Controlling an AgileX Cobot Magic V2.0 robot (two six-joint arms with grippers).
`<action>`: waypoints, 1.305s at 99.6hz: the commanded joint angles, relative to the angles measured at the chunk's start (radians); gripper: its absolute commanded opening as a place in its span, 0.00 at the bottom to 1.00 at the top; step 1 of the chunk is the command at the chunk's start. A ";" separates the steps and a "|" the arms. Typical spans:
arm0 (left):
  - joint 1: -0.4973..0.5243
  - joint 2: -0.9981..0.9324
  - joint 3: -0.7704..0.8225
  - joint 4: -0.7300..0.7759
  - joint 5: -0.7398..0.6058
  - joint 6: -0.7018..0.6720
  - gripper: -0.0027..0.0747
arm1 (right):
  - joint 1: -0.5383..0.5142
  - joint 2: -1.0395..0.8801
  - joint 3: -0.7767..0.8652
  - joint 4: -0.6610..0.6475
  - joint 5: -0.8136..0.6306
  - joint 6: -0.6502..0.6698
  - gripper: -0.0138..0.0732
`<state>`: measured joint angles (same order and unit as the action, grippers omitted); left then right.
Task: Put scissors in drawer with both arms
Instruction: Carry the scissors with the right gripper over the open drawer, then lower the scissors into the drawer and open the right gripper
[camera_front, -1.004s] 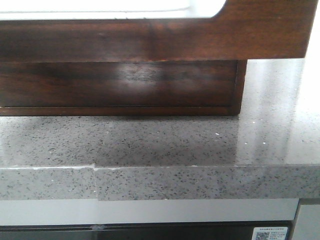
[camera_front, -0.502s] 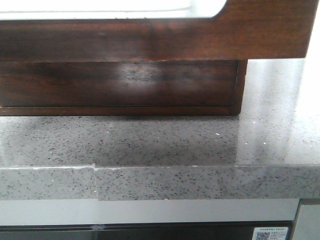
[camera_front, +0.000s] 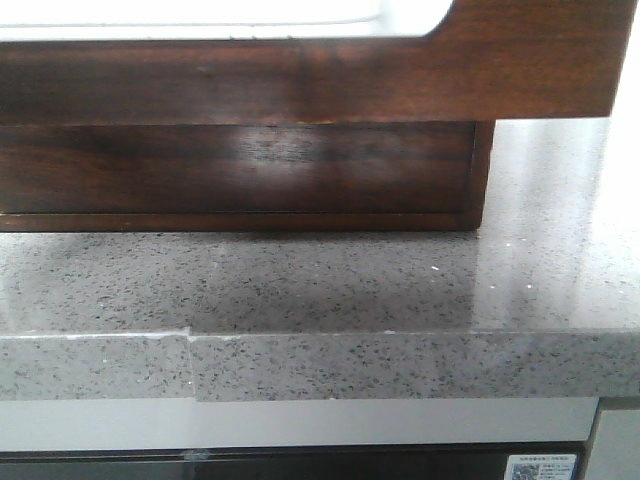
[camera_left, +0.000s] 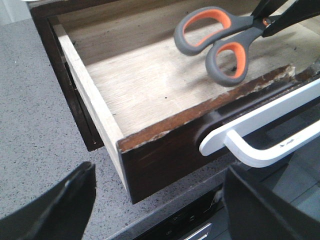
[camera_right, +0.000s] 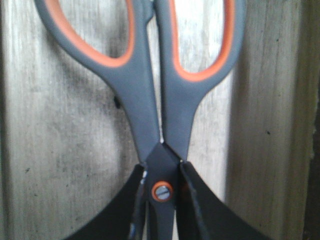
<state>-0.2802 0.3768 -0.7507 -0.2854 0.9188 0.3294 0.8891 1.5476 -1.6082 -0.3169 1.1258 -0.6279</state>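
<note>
Wrist views, right pincer (camera_right: 160, 210) pinching grey-and-orange scissors (camera_right: 150, 100) at the pivot, left pincer (camera_left: 155, 200) spread beside the open glossy wooden drawer (camera_left: 165, 145), speckled stone surface (camera_left: 35, 115)

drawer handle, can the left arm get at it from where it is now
Probably yes. The left gripper is open, and the white handle on the drawer front lies just ahead of it with nothing between. The scissors, held by the right gripper, are over the drawer, clear of the handle.

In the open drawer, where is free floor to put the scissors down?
The drawer floor is bare from its pale left side wall across to the scissors, which the right gripper holds above it. Near the chipped front edge is also free.
</note>
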 joint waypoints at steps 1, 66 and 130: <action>-0.009 0.011 -0.032 -0.022 -0.075 -0.009 0.67 | 0.000 -0.035 -0.033 -0.042 -0.036 0.000 0.36; -0.009 0.011 -0.032 -0.022 -0.075 -0.009 0.67 | -0.215 -0.355 0.027 0.229 -0.126 0.344 0.44; -0.009 0.011 -0.015 -0.022 -0.077 -0.009 0.67 | -0.633 -1.020 0.881 0.384 -0.511 0.550 0.44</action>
<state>-0.2802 0.3768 -0.7408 -0.2854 0.9148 0.3294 0.2641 0.5824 -0.7533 0.0673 0.7074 -0.0876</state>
